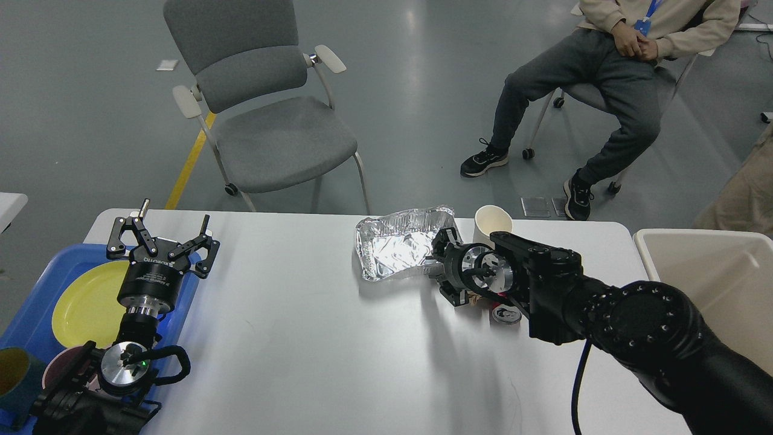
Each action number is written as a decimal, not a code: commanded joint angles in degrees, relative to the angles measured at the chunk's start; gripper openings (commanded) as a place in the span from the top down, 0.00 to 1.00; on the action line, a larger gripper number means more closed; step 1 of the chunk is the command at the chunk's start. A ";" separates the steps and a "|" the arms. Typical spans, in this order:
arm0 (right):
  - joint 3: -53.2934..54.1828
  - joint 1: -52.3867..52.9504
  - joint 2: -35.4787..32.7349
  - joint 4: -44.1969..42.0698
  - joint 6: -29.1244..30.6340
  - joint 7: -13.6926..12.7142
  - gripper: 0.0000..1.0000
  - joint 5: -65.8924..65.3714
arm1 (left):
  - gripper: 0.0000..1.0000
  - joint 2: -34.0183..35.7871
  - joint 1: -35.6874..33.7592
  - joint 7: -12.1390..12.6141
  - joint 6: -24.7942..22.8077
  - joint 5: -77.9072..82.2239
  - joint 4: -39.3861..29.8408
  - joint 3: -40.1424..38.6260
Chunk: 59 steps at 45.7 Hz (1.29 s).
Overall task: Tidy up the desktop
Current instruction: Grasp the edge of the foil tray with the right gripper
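On the white desk [314,338], a crumpled foil tray [398,243] lies near the far edge, a paper cup [490,222] just beside it. Right claw [439,266] sits at the tray's near-right rim; whether it grips I cannot tell. Left claw [163,237] hangs spread wide above a blue tray [36,314] holding a yellow plate [84,308]. A cream bin [712,266] stands at the right.

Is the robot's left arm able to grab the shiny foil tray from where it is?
Probably not yet. The left gripper hangs over the blue tray, far across the bare desktop from the foil tray; nothing blocks it.
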 commanded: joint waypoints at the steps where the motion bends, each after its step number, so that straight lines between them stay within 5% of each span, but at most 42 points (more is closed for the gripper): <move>1: 0.00 -0.65 0.00 0.20 0.01 0.13 0.65 -0.04 | 0.04 0.00 0.00 -0.02 0.00 0.00 0.00 0.00; 50: 0.00 -3.11 0.00 0.99 0.36 1.80 0.70 -2.41 | 0.04 0.09 0.00 -0.02 0.00 0.00 0.00 0.00; 59: 0.00 -3.20 0.00 0.99 0.63 1.80 0.81 -2.50 | 0.04 0.00 0.00 -0.02 0.00 0.00 0.00 0.00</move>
